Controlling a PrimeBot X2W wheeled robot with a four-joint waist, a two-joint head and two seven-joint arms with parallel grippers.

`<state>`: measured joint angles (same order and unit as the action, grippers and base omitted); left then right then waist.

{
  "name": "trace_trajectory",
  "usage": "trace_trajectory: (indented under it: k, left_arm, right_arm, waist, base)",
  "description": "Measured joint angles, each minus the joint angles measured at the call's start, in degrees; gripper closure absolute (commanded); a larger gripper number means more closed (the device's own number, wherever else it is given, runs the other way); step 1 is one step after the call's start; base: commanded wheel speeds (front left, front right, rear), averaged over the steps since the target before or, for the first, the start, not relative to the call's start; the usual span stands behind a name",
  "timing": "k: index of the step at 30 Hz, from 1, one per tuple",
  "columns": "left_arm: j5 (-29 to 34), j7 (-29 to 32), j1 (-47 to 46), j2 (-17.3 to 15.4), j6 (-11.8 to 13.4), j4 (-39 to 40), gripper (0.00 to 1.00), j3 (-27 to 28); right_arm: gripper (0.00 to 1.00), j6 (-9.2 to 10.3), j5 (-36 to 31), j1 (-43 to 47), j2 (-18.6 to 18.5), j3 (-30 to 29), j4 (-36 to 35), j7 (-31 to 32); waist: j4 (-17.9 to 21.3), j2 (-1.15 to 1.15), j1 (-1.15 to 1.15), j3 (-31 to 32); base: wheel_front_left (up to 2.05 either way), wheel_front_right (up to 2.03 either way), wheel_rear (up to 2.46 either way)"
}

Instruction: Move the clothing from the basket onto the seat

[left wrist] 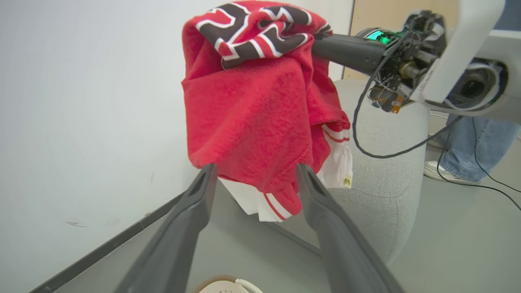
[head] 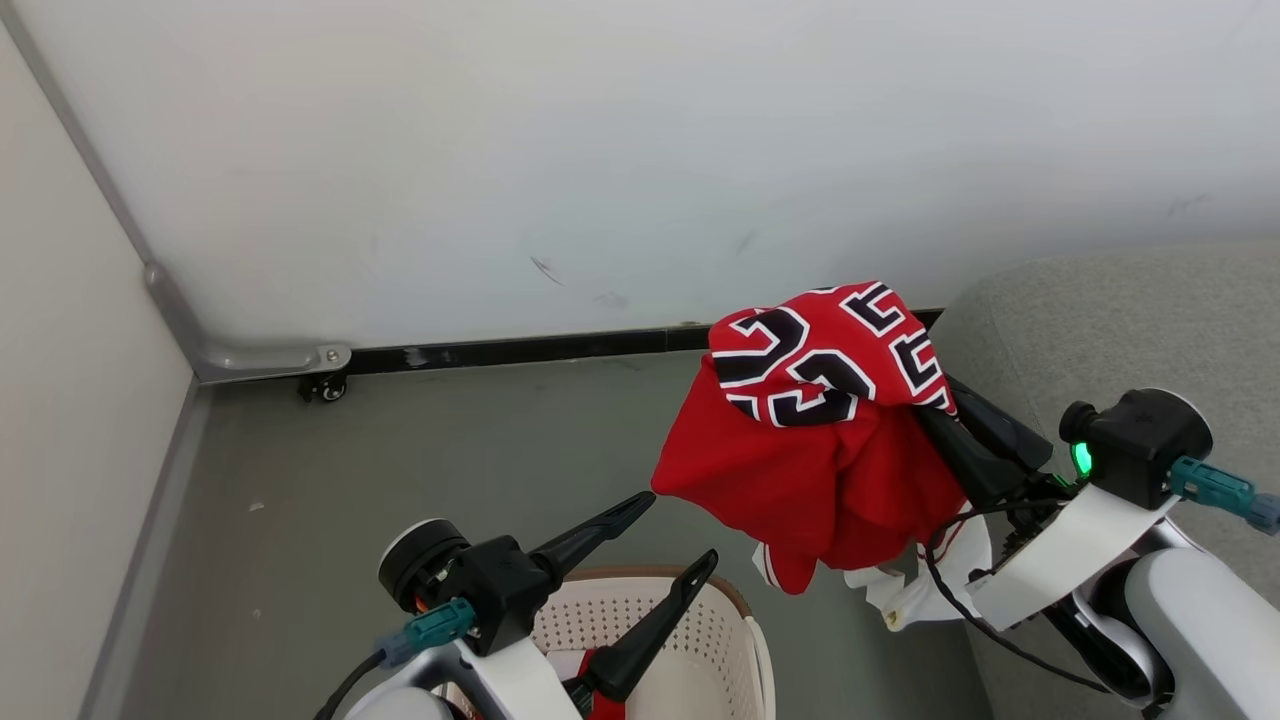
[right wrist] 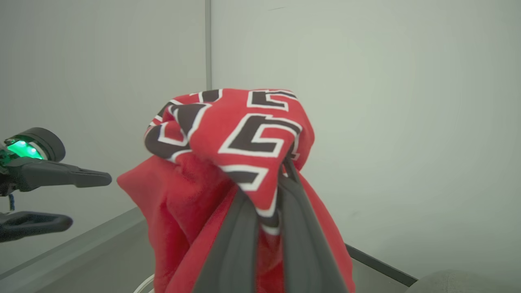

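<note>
White wall point(head: 600, 150) behind — jersey point(head: 810, 450) hangs downward, pinched by right fingers point(right wrist: 234, 248); left fingers point(head: 600, 528) spread.

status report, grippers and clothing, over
Right gripper shut on the jersey, held in air beside the sofa. Left gripper open, empty, over the basket. Person's leg beyond the sofa.
</note>
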<state>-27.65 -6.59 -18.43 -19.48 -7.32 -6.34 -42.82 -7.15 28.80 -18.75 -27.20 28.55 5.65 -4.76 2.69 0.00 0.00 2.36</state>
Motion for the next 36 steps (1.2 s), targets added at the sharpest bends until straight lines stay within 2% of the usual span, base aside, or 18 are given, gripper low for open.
trace_trajectory:
  k: [21,36]
  left_arm:
    - [-3.3,-1.5,-0.3,0.8,0.0,1.0,0.00,-2.6]
    - [-3.8,-2.6,-1.4,0.8,0.0,0.1,0.00,-1.3]
  right_arm:
    - [1.00,0.00,-0.3,4.7,-0.4,-4.5,-3.5,2.3]
    - [1.00,0.00,-0.6,7.0,0.4,-7.5,-4.5,2.9]
  waist:
    - [7.1,0.00,0.00,-1.6]
    - [11.9,0.00,0.00,-3.6]
  base:
    - [0.00,0.00,0.00]
    - [0.00,0.00,0.00]
